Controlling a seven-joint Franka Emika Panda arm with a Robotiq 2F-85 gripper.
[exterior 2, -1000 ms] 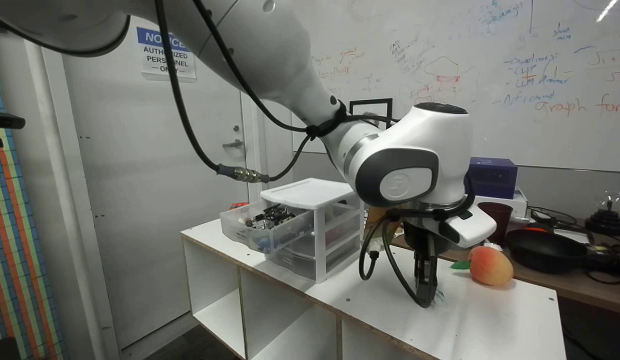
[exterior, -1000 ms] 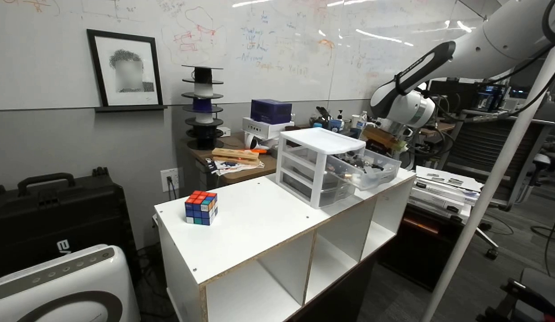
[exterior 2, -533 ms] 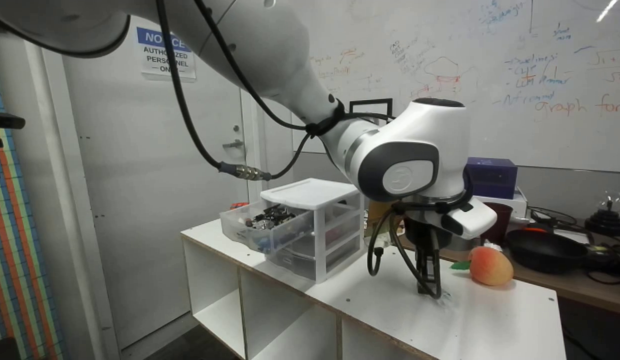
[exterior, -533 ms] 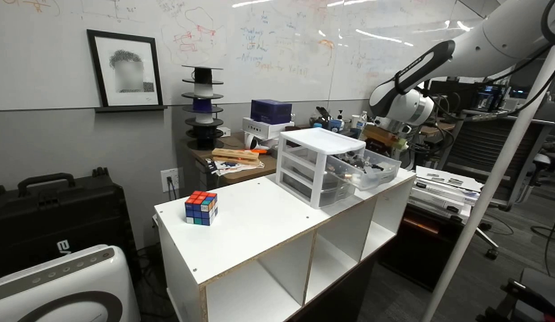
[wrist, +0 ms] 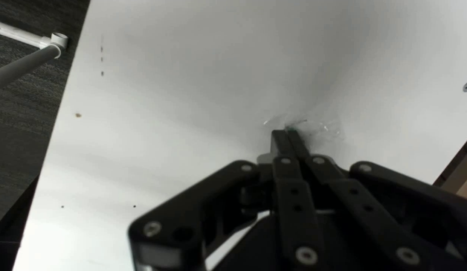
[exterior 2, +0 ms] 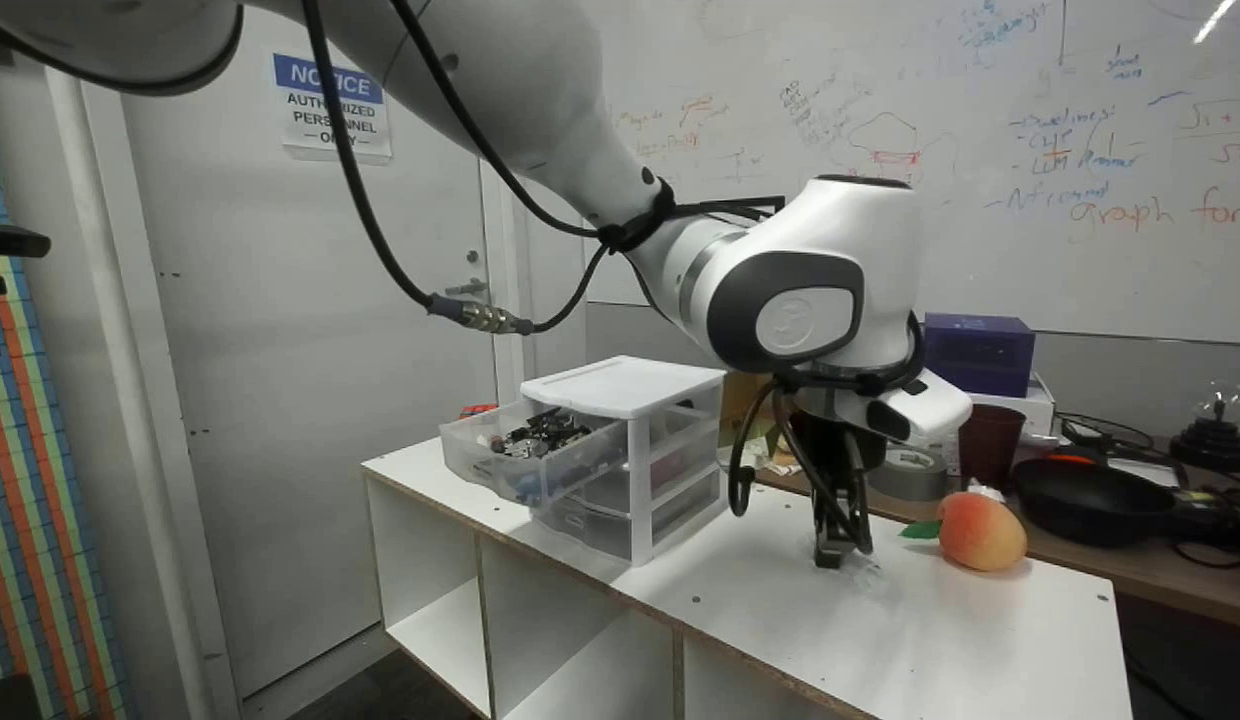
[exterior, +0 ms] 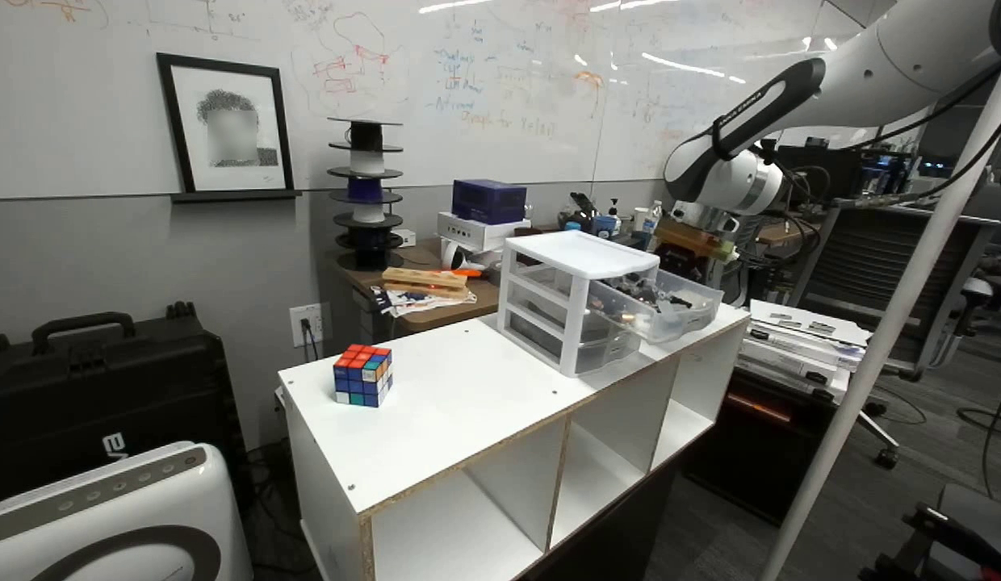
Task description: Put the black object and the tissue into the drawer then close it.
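The tissue (wrist: 327,130) is a crumpled, see-through, film-like piece at my fingertips in the wrist view. My gripper (wrist: 288,131) has its two fingers together with this piece pinched at their tips. An exterior view has the gripper (exterior 2: 830,560) a little above the white tabletop, with the tissue (exterior 2: 867,573) faint beside the tips. Whether it still brushes the surface I cannot tell. Left of the gripper there, the top drawer (exterior 2: 472,465) of the small white-framed unit (exterior 2: 635,385) is pulled out. Several dark items lie inside; I cannot pick out the black object among them.
A peach (exterior 2: 983,532) with a green leaf sits right of the gripper. A Rubik's cube (exterior: 363,375) stands on the white shelf (exterior: 452,420). Behind, a wooden desk (exterior: 444,311) carries a purple box (exterior 2: 978,352) and a black pan (exterior 2: 1095,500).
In an exterior view my gripper has risen from near the tabletop and shifted slightly left, and the tissue has come along with it. The drawer has not moved.
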